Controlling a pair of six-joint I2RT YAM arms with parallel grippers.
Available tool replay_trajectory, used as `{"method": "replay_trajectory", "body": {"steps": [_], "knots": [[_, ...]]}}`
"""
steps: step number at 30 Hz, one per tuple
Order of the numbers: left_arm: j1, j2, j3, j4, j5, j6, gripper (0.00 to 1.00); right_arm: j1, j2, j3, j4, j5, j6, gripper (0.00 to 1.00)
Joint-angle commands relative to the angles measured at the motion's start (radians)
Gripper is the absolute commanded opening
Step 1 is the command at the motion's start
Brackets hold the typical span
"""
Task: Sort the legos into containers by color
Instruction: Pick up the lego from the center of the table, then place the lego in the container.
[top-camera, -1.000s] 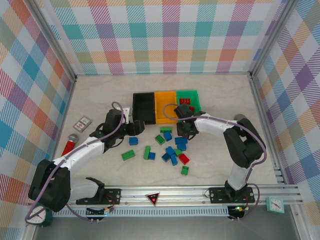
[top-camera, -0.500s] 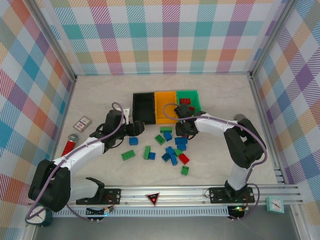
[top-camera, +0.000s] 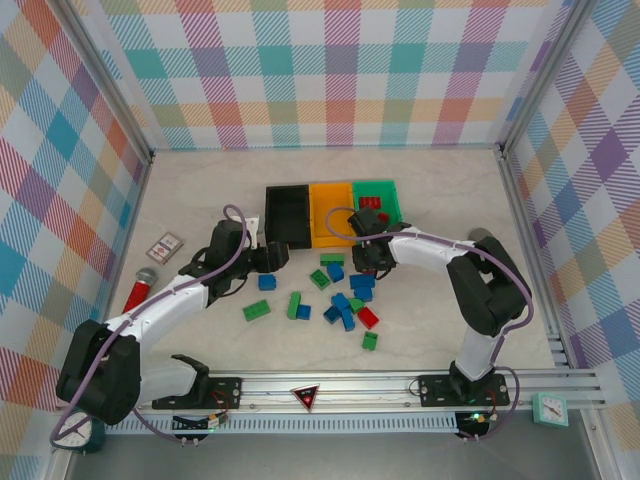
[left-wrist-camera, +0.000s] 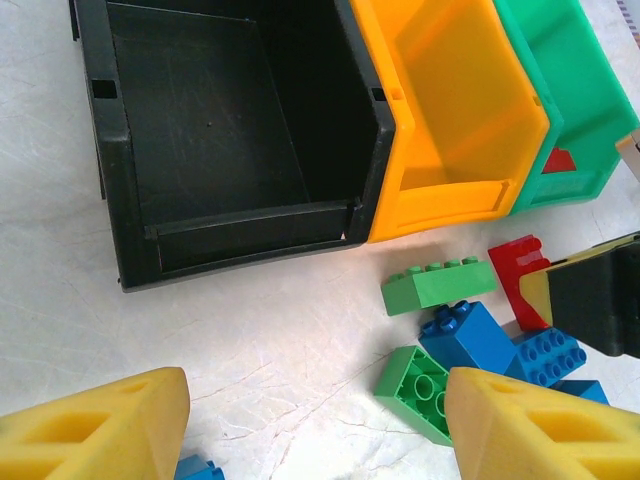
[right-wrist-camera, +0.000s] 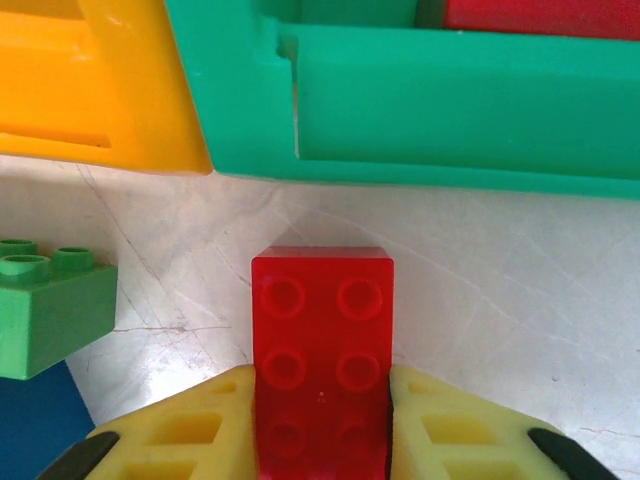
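**Desk:** What's the right side doing?

**Op:** My right gripper (right-wrist-camera: 322, 388) is low, just in front of the green bin, at the corner it shares with the orange bin. On the wrist feed I've got both yellow fingers (right-wrist-camera: 190, 430) pinching a red brick (right-wrist-camera: 322, 320) by its long sides, studs up. I can't tell whether it's touching the table (top-camera: 450, 200).

**Desk:** And the bins?

**Op:** Three in a row, walls touching. The black bin (top-camera: 287, 212) is left of the orange bin and the green bin is right of it. I see red bricks (top-camera: 370, 203) lying in the green one.

**Desk:** Left arm?

**Op:** My left gripper (left-wrist-camera: 315, 400) hangs in front of the orange bin and off to its left, near the black bin's front wall. Its fingers are spread wide over the table, gripping nothing.

**Desk:** The rest of the pieces?

**Op:** The loose legos (top-camera: 345, 295) lie scattered on the table in front of the orange bin. They're mostly blue and green, with one red at the near right of the group. Closest to the orange bin's front wall is a long green brick (left-wrist-camera: 438, 282). A blue brick (left-wrist-camera: 470, 335) sits just nearer than that, against an upturned green piece (left-wrist-camera: 420, 390). A few more blue and green ones lie apart, front-left of the orange bin.
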Motion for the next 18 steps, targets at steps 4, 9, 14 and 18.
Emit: {"method": "replay_trajectory", "body": {"steps": [4, 9, 14, 18], "knots": [[0.010, -0.001, -0.009, 0.001, -0.005, 0.013, 0.68, 0.004, -0.108, -0.002, -0.034, 0.009, -0.033, 0.32], [0.010, -0.003, -0.009, 0.001, -0.011, 0.014, 0.68, -0.006, -0.150, 0.017, -0.059, 0.015, -0.048, 0.32], [0.009, 0.004, -0.009, 0.005, -0.006, 0.014, 0.68, -0.054, -0.188, 0.055, -0.065, -0.006, -0.071, 0.32], [0.007, 0.003, -0.009, 0.007, -0.003, 0.013, 0.68, -0.118, -0.167, 0.130, -0.068, -0.046, -0.092, 0.32]]}}
